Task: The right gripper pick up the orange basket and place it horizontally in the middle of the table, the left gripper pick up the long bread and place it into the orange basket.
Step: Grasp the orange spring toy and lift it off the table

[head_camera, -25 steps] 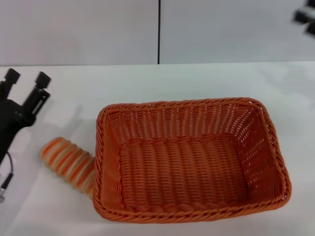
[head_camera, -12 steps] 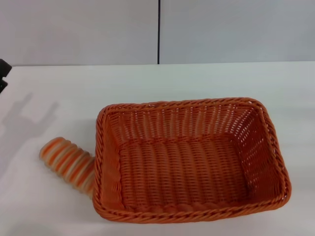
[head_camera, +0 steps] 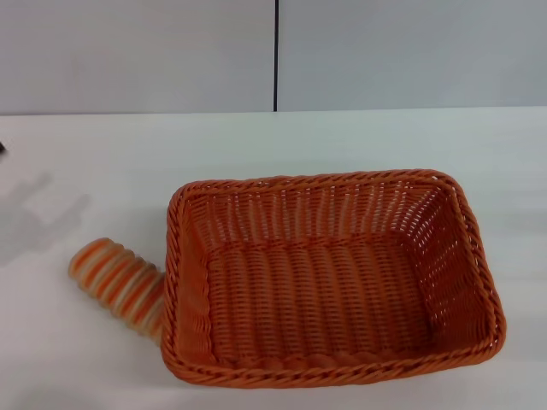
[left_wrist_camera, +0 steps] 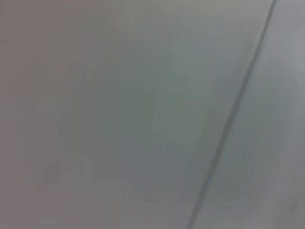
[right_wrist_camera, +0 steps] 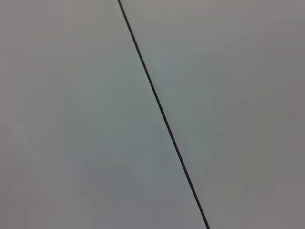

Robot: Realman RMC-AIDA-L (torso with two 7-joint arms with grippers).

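Neither end effector appeared in the head view. Only a sliver of dark at the far nine o'clock edge and a soft shadow on the worktop (head_camera: 256, 141) below it hinted that the left arm was just outside the view. Both wrist views showed nothing but a plain grey wall with a dark seam, but the left end effector was spread; whether the right one was spread or pressed together could not be told.

The orange basket (head_camera: 329, 278) lay flat and open side up on the worktop, long side running from nine to three o'clock, sitting a little toward four o'clock of the middle of the view. It held nothing. The long bread (head_camera: 120, 284) lay on the worktop at the basket's nine o'clock side, tilted so that one end pointed toward ten o'clock and the other ran toward four o'clock, touching or slipping slightly behind the basket's braided rim.

By the layout, the basket placement looked done and the bread step was the one in hand, not yet begun. The next move would call for the left end effector to come down over the free part of the loaf, clear of the rim, close across its narrow width, lift it above the rim and release it inside the basket.
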